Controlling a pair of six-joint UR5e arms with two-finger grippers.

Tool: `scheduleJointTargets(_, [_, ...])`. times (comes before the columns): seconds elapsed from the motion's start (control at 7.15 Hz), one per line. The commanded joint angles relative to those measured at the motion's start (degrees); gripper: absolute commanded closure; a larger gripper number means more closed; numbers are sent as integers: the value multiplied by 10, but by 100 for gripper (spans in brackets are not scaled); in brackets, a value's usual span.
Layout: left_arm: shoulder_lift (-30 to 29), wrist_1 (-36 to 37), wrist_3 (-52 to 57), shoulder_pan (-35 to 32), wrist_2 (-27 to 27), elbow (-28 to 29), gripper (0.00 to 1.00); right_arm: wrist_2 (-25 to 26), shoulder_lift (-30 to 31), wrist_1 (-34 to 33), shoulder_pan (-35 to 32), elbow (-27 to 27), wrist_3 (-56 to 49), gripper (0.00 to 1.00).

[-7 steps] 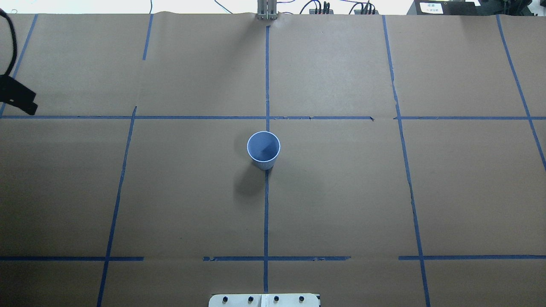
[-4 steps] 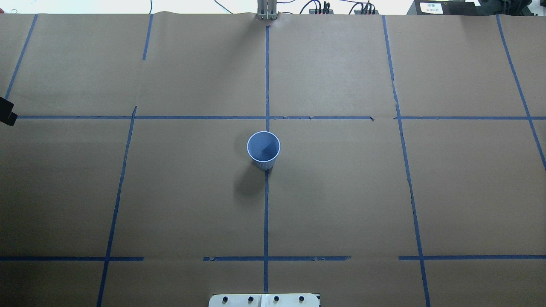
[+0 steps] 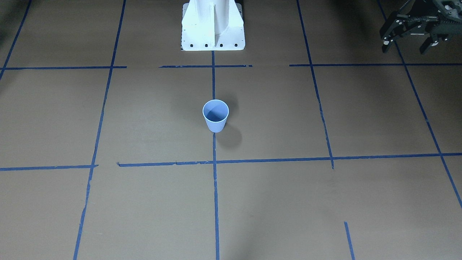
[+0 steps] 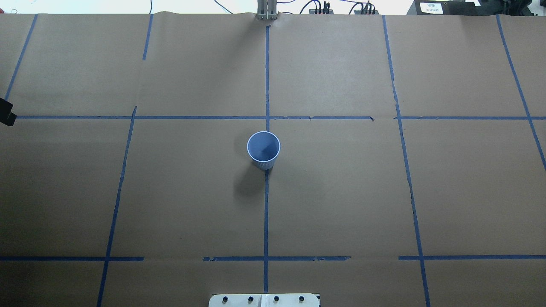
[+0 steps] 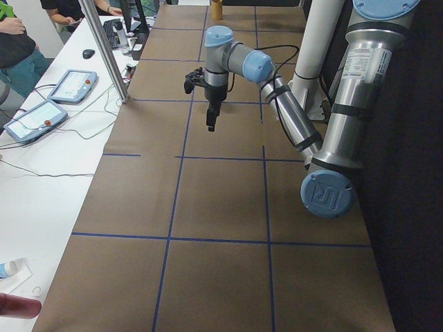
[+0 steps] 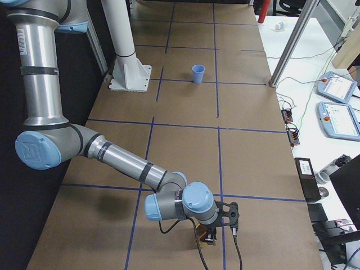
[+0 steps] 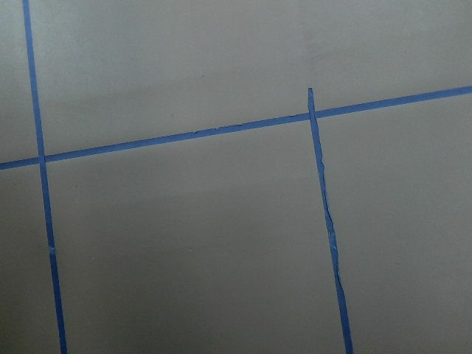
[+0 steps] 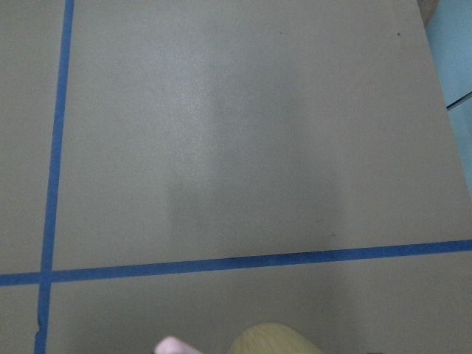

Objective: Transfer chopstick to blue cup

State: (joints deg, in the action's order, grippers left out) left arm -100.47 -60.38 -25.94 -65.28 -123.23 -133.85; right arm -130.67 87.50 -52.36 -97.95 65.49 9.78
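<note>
The blue cup [image 4: 263, 147] stands upright and empty at the table's middle, on the centre tape line, also seen as blue cup [image 3: 216, 115] and blue cup [image 6: 197, 73]. A blurred pale pink tip [image 8: 173, 345] at the right wrist view's bottom edge looks like the chopstick's end; the rest is out of view. My right gripper [image 6: 214, 232] hovers low at the table's far right end, over a tan cup [image 6: 199, 237]; it is open. My left gripper [image 3: 405, 46] hangs open and empty near the left end, far from the blue cup.
Blue tape lines grid the brown paper table [image 4: 341, 192]. The white robot base [image 3: 213, 27] stands behind the blue cup. The tan cup's rim [image 8: 269, 341] shows beside the pink tip. Tablets, cables and a metal post [image 6: 295, 39] line the operators' side.
The left gripper has pulled back leftwards, nearly out of the overhead view; only a black corner stays at the left edge. The blue cup has not moved.
</note>
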Motion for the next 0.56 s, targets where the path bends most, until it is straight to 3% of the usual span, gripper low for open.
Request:
scheduleJointTargets(0.0, [0,0,-2,1,0,1,0,0,1,1,0,3,-3,47])
scheduleJointTargets(0.42, [1,0,-4,1,-1,2,0,1,-5,2,0,9,-3,98])
